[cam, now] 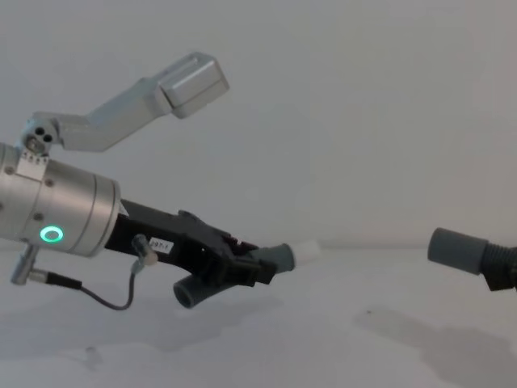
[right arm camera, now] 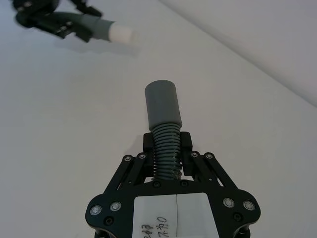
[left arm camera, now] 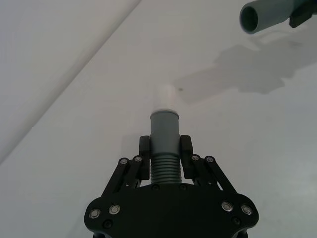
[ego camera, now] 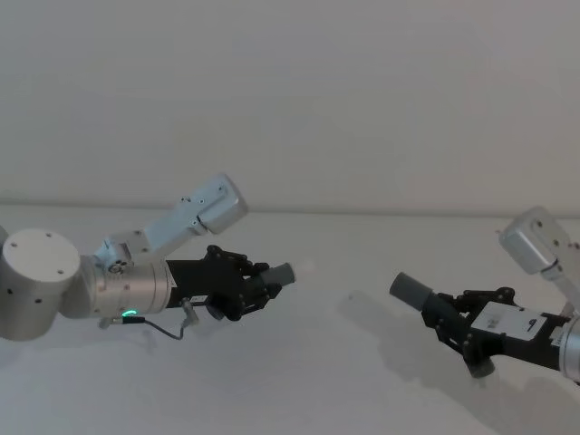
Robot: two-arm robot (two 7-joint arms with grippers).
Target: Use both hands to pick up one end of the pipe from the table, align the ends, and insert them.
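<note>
White-tipped pipe piece [ego camera: 283, 273] in left gripper [left arm camera: 165, 147], socket piece [ego camera: 412, 290] in right gripper [right arm camera: 167, 144]

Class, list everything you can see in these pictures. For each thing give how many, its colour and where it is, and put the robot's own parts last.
white-tipped pipe piece: one, dark grey with a white tip, held above the table on the left, tip pointing toward the other piece.
socket pipe piece: one, dark grey, ribbed, held on the right, open end facing the white tip, with a gap between them.
table: one, white, under both arms.
wall: one, pale grey, behind the table.
left gripper: one, black, on a silver wrist with a green light, shut on the white-tipped pipe piece.
right gripper: one, black, right side, shut on the socket pipe piece.
</note>
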